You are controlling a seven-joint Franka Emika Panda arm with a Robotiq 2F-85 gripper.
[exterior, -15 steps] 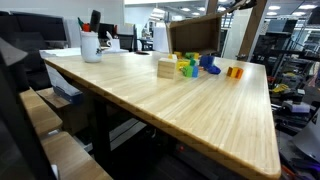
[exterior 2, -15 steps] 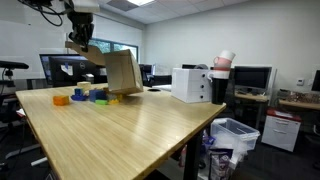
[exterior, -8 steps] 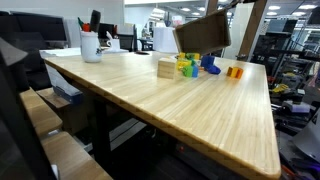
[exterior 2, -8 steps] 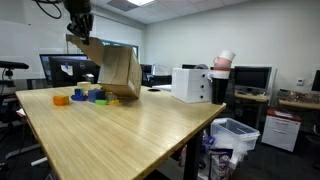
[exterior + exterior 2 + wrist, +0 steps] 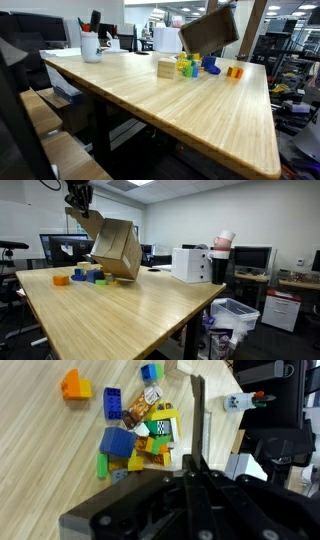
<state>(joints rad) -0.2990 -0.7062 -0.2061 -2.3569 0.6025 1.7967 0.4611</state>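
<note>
Cardboard box (image 5: 115,248) hangs tilted above the far end of a long wooden table (image 5: 170,110) in an office, its upper flap pinched in the gripper (image 5: 81,210). Toy blocks (image 5: 195,66) lie on the table below it. Only the wrist view looks down on them, an orange block (image 5: 73,384) lying apart. A pen mug (image 5: 91,45) shows in an exterior view, as does a white machine (image 5: 192,264).
</note>
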